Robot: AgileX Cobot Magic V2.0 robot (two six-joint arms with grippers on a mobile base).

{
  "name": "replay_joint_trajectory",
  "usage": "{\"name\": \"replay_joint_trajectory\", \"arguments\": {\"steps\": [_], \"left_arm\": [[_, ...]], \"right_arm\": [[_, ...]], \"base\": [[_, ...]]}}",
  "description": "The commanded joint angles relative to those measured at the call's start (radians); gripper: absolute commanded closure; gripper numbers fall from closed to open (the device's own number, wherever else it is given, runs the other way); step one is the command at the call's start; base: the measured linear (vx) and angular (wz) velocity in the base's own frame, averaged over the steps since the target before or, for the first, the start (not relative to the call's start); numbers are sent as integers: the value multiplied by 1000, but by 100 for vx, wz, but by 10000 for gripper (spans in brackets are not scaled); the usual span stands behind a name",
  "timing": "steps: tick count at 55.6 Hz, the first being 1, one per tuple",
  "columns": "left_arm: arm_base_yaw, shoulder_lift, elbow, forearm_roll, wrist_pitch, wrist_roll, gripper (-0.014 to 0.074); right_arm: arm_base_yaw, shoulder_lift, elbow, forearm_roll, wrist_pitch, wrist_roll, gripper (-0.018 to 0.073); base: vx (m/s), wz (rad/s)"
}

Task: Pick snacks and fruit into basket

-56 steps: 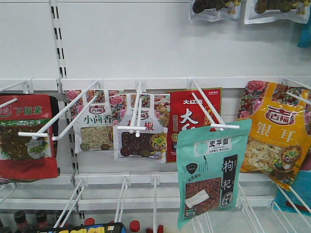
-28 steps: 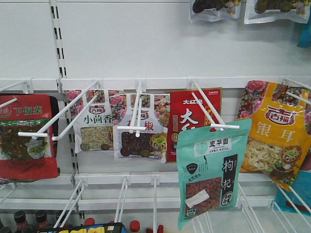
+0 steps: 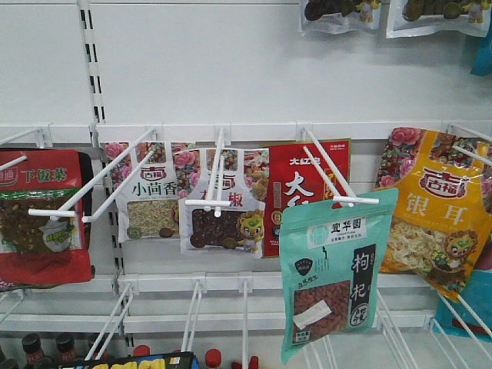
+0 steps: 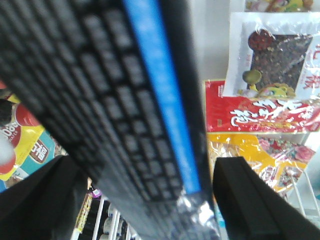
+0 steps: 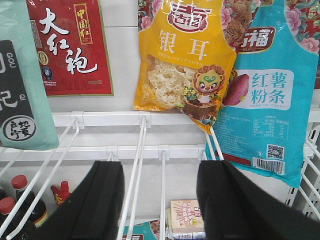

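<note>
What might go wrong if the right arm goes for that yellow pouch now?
The yellow pouch overlaps the blue pouch behind it, so the open right end effector may pinch both. It hangs from a hook, so pulling downward rather than outward could tear its hole. The lower wire pegs just ahead could snag a finger.

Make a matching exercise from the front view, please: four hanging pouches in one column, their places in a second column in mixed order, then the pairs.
1. teal pouch
2. yellow pouch
3. red pouch with green label
4. white pouch with dark red contents

A. far left of the row
B. at the tip of its hook, nearest the camera
C. right side, tilted
D. middle of the row

Pairs: 1-B, 2-C, 3-A, 4-D
</note>
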Motion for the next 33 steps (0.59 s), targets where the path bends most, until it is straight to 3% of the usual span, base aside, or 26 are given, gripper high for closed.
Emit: {"name": "replay_joint_trajectory", "arguments": {"steps": [1, 14, 33], "left_arm": [[-5, -6, -24, -16, -115, 6, 37], [-5, 0, -32, -18, -159, 110, 148], [-5, -1, -32, -26, -190, 111, 379]], "right_arm": [[-2, 10, -32, -2, -79, -6, 146], [-2, 10, -32, -2, -79, -6, 146], [-2, 10, -32, -2, -79, -6, 146]], "base": [[0, 0], [0, 0], [0, 0]]}}
